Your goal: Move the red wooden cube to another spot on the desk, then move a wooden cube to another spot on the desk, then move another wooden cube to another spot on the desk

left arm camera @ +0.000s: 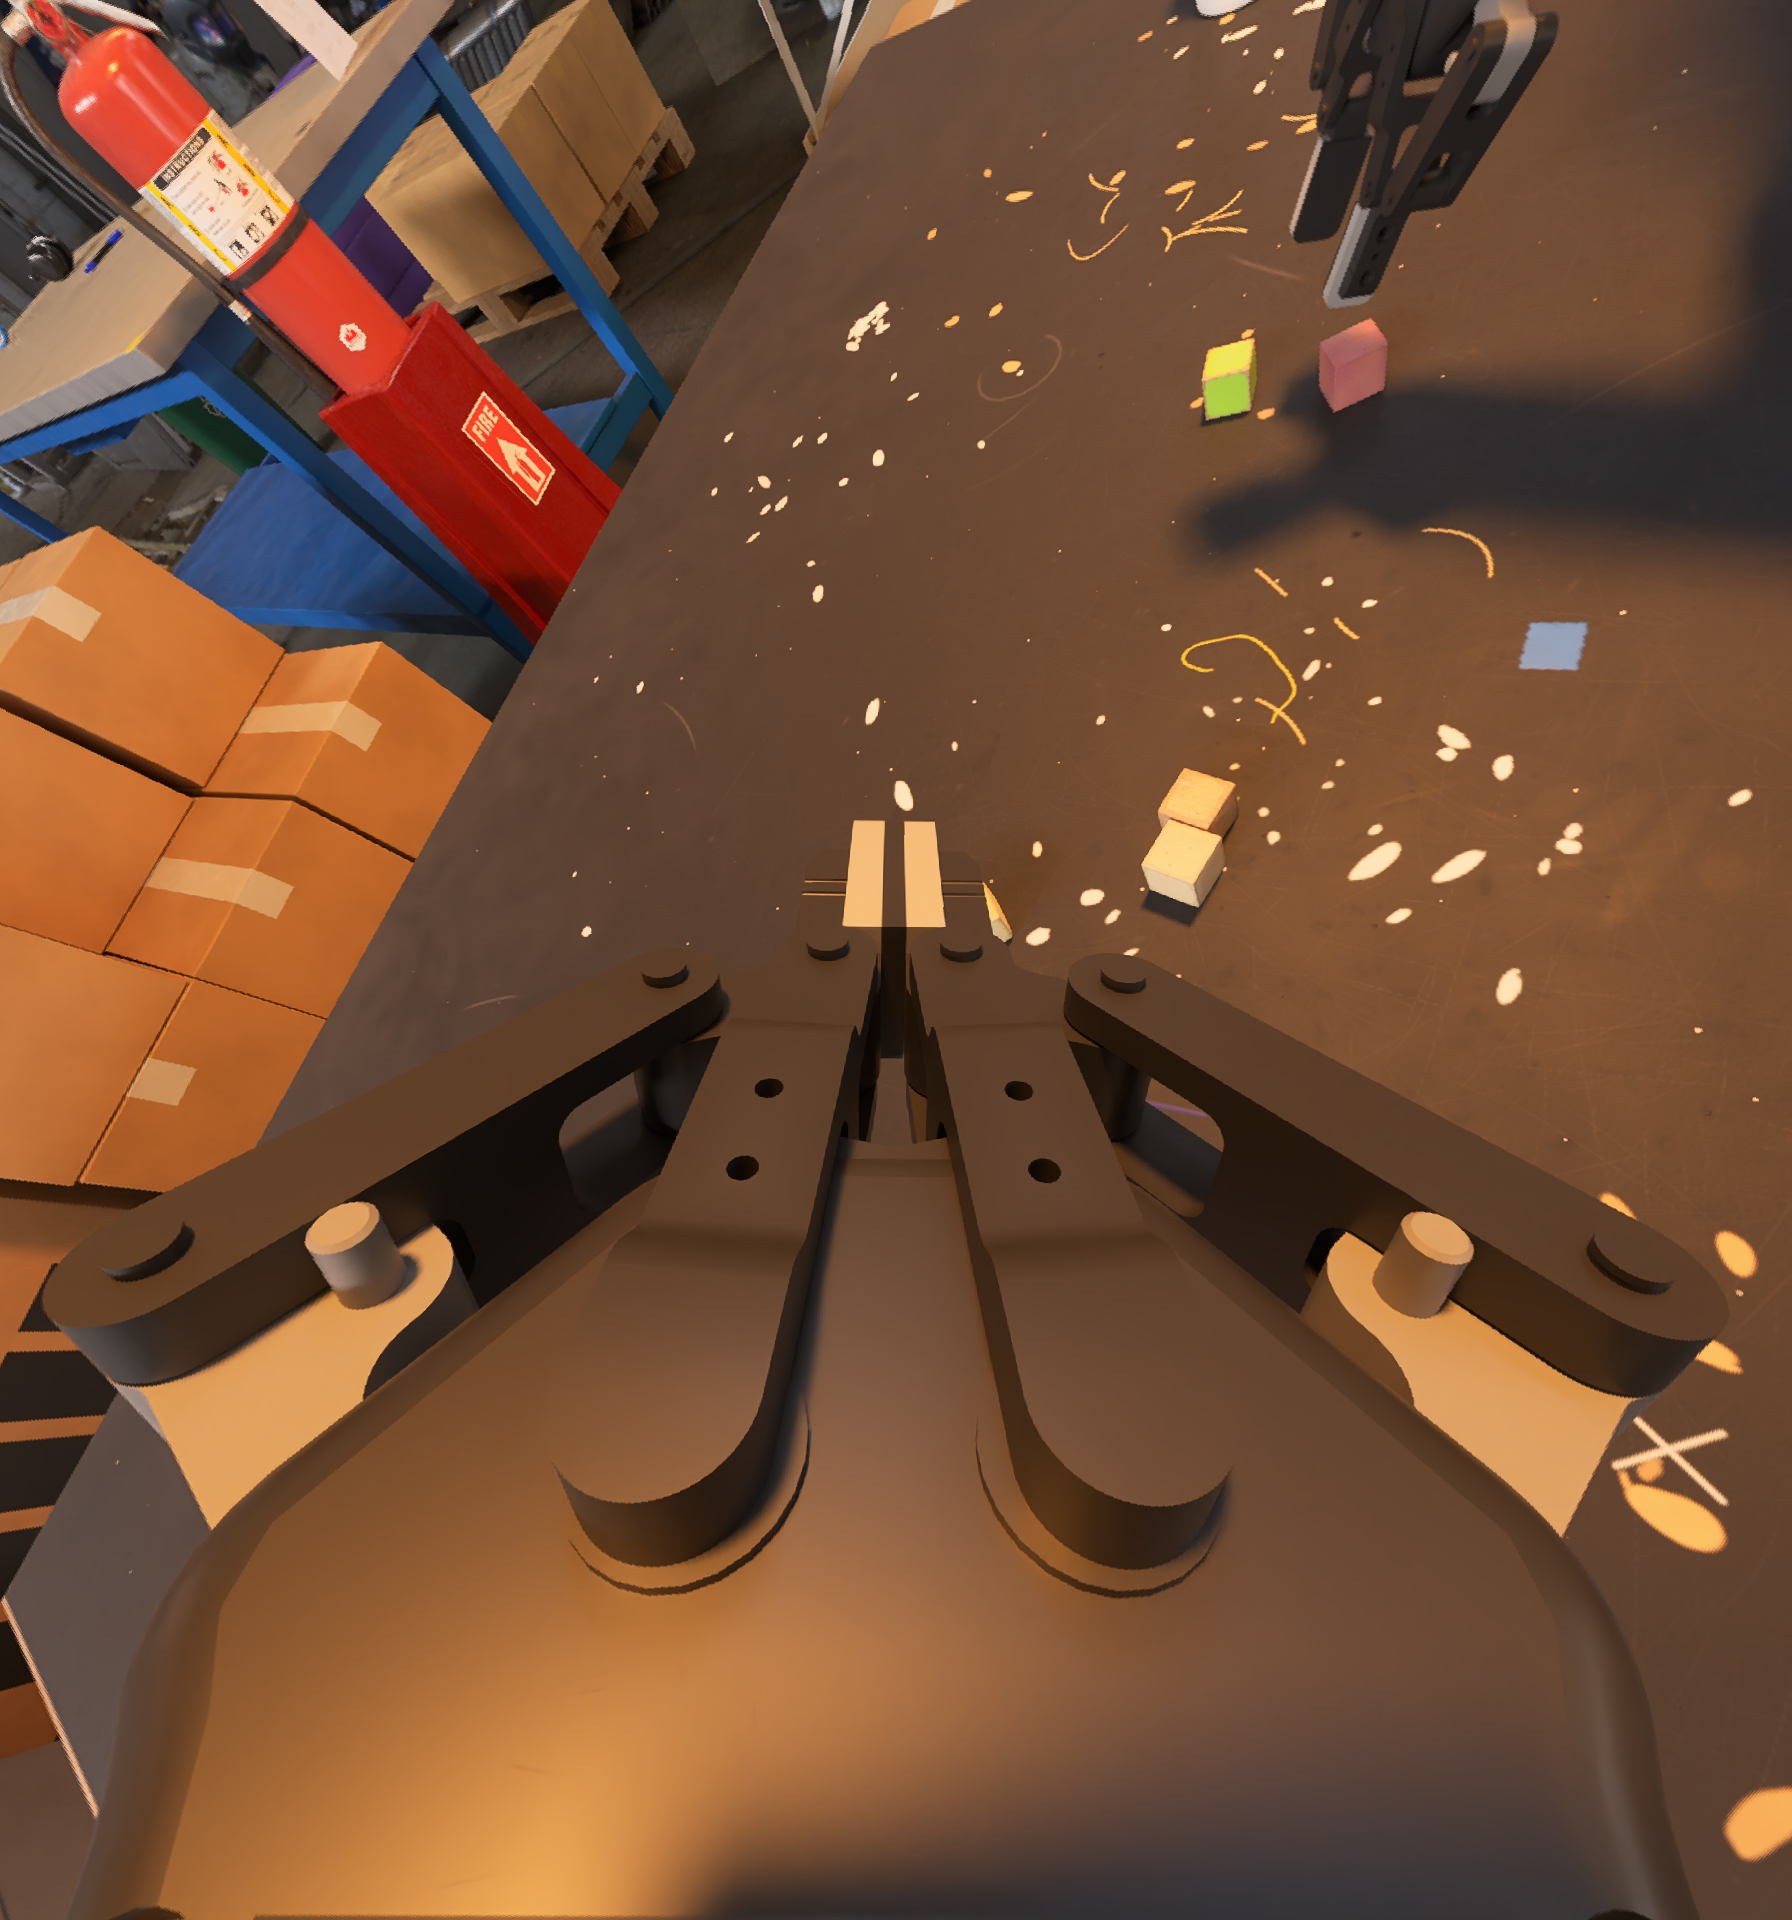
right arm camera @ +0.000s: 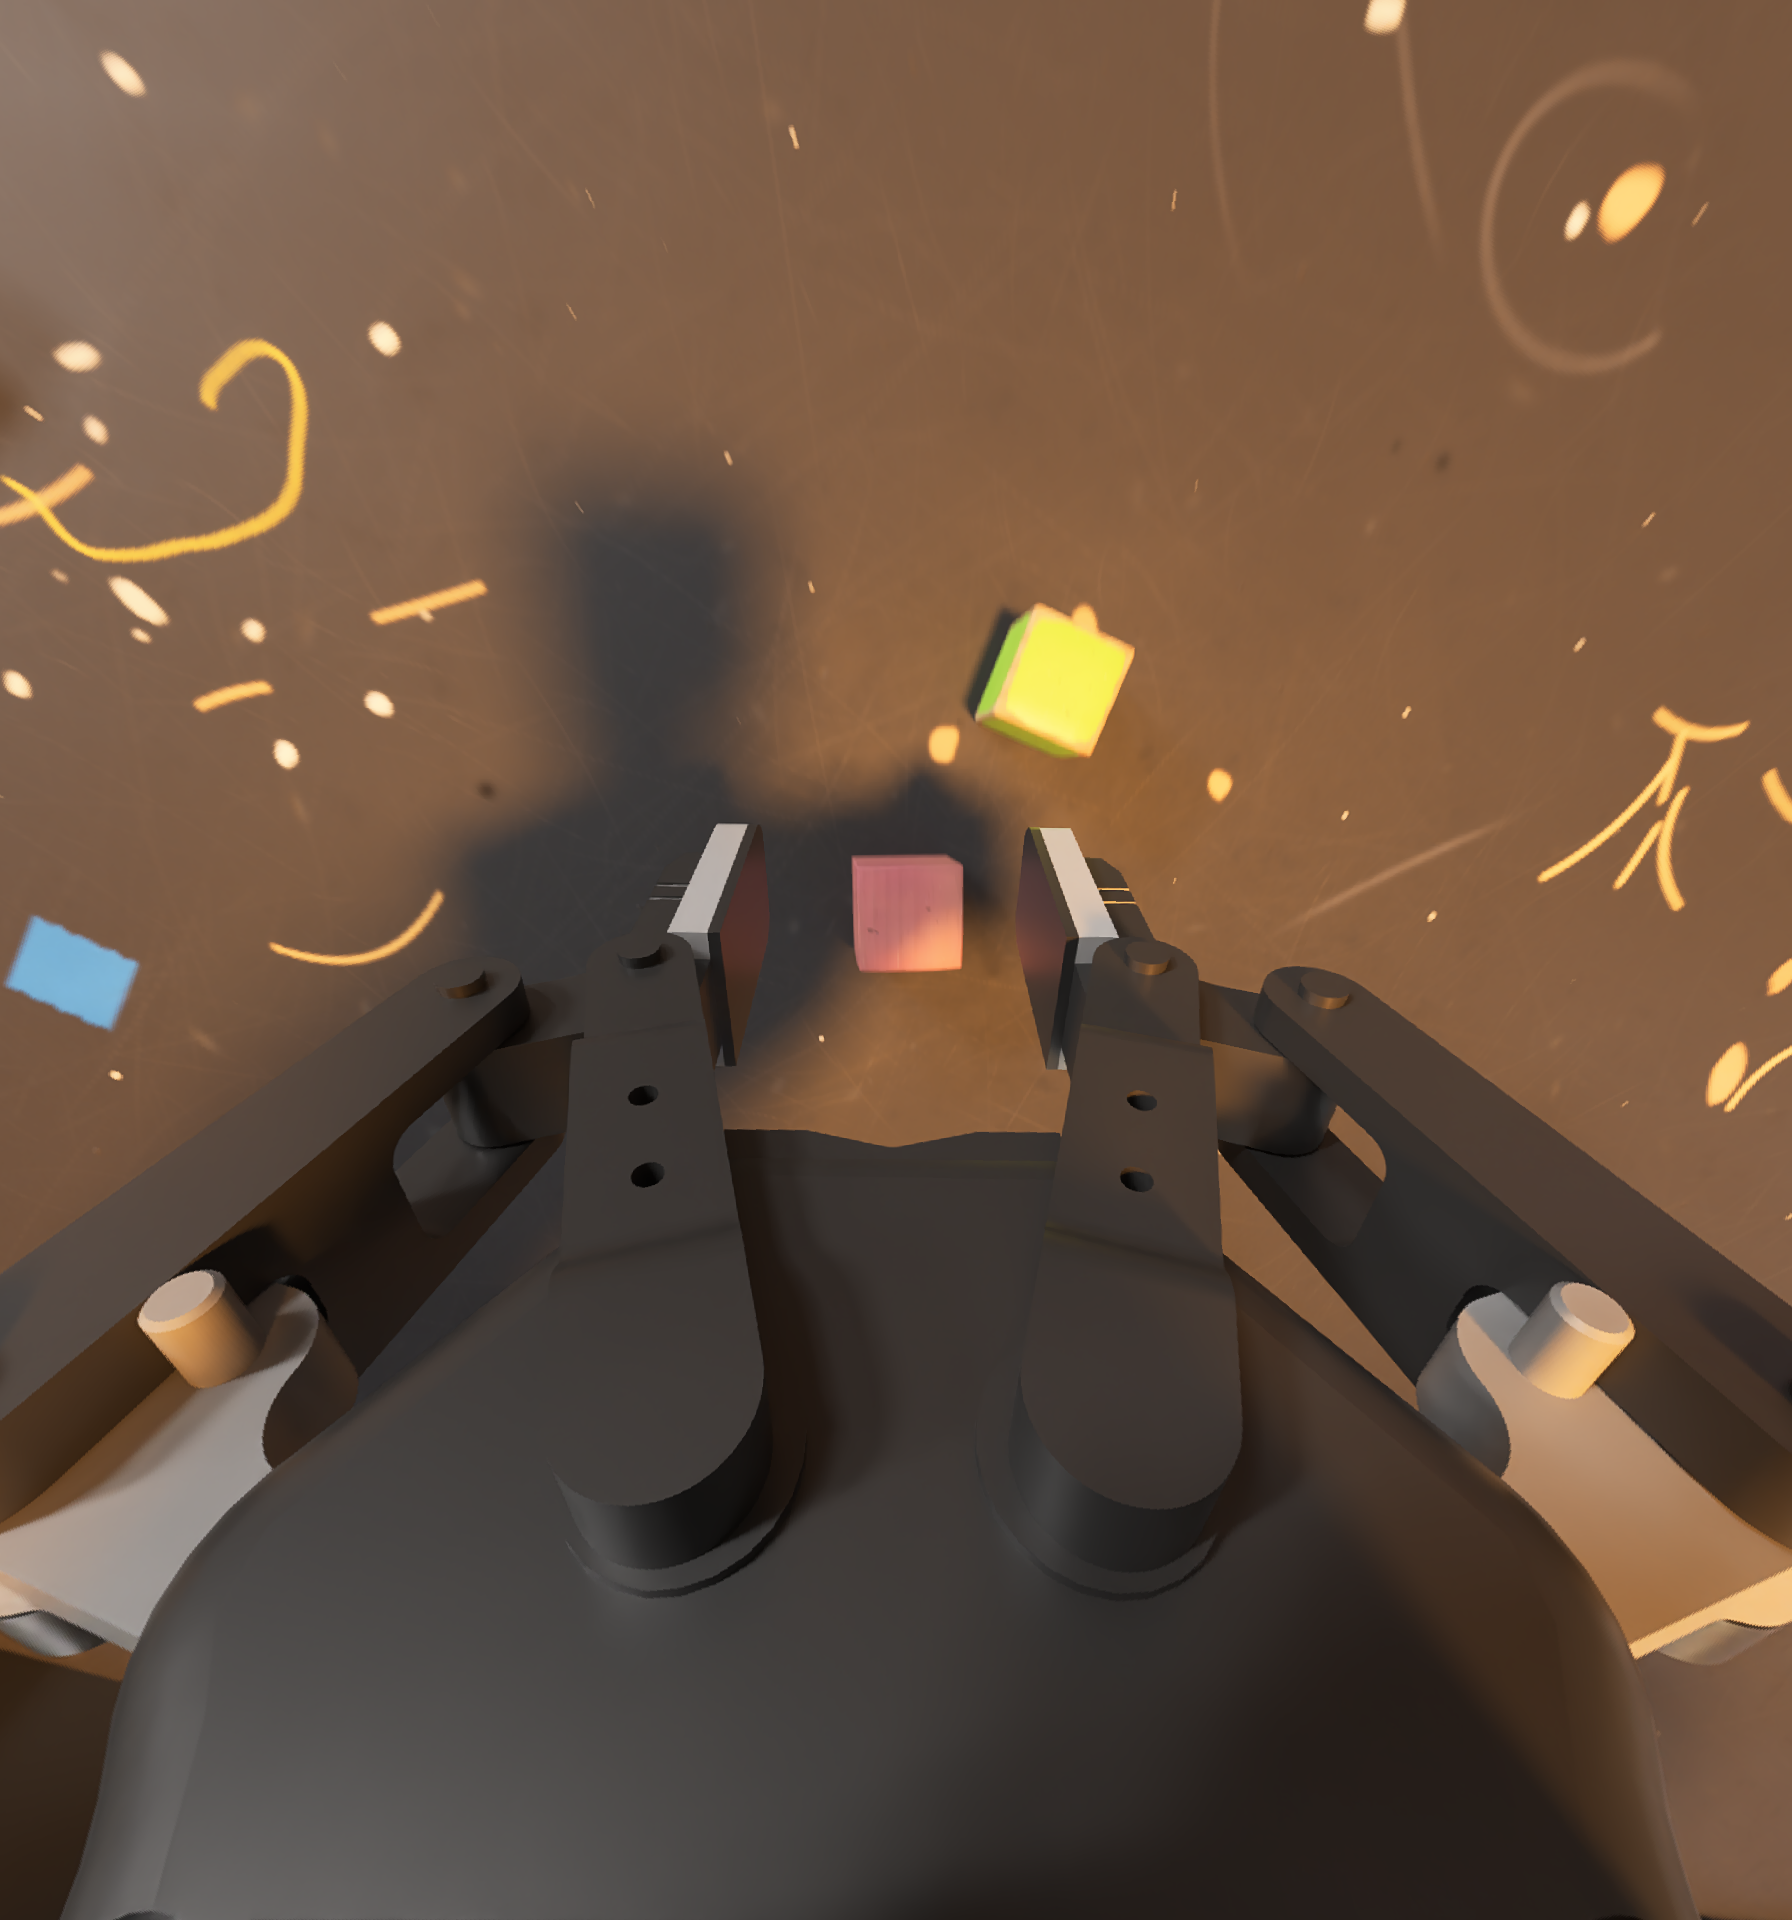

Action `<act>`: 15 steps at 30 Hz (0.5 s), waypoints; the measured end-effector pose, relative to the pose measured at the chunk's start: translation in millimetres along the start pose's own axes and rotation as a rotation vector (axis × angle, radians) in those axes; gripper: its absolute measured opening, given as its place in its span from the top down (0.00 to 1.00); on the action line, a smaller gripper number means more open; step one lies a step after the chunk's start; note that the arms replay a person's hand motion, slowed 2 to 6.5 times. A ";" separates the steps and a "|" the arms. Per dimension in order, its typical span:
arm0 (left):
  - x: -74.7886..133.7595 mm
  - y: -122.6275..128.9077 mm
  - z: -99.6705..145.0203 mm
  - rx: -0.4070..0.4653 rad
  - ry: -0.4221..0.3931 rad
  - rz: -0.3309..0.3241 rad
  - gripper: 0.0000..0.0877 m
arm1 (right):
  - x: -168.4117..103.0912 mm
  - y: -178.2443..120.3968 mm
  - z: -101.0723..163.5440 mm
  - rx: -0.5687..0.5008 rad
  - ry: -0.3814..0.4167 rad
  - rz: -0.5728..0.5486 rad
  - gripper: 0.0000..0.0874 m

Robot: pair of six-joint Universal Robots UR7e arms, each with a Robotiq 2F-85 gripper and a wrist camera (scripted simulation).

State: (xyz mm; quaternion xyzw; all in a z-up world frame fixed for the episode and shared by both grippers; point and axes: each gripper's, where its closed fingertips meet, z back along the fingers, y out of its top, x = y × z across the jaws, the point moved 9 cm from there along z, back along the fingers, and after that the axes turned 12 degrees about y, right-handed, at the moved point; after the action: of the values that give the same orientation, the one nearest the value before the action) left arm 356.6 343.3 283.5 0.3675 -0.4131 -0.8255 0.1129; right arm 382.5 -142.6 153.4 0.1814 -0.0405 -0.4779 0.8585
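The red wooden cube sits on the brown desk, straight below my right gripper. That gripper is open, and the cube lies between its spread fingers, apart from both pads. A yellow-green cube sits just beyond it. In the left wrist view the red cube and the yellow-green cube lie far off, under the right gripper. My left gripper is shut and empty. Two plain wooden cubes touch each other just to its right.
A blue paper patch lies on the desk, also in the right wrist view. Beyond the desk's left edge stand cardboard boxes, a red fire extinguisher and a blue rack.
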 end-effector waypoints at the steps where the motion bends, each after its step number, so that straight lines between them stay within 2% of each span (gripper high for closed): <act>1: 0.0 0.1 0.1 0.001 0.000 0.000 1.00 | -3.3 3.3 4.0 0.024 -0.006 0.015 0.49; 8: -0.1 0.5 0.3 0.002 0.002 0.000 1.00 | -38.0 32.8 29.9 0.216 -0.014 0.159 0.47; 15: -0.3 0.2 0.0 -0.001 0.003 -0.001 1.00 | -86.0 62.4 40.8 0.355 0.063 0.339 0.45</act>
State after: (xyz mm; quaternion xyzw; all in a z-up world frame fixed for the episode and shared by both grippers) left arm 356.8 343.3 283.8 0.3688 -0.4122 -0.8253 0.1136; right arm 376.5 -52.2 222.1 0.3350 -0.1267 -0.3066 0.8819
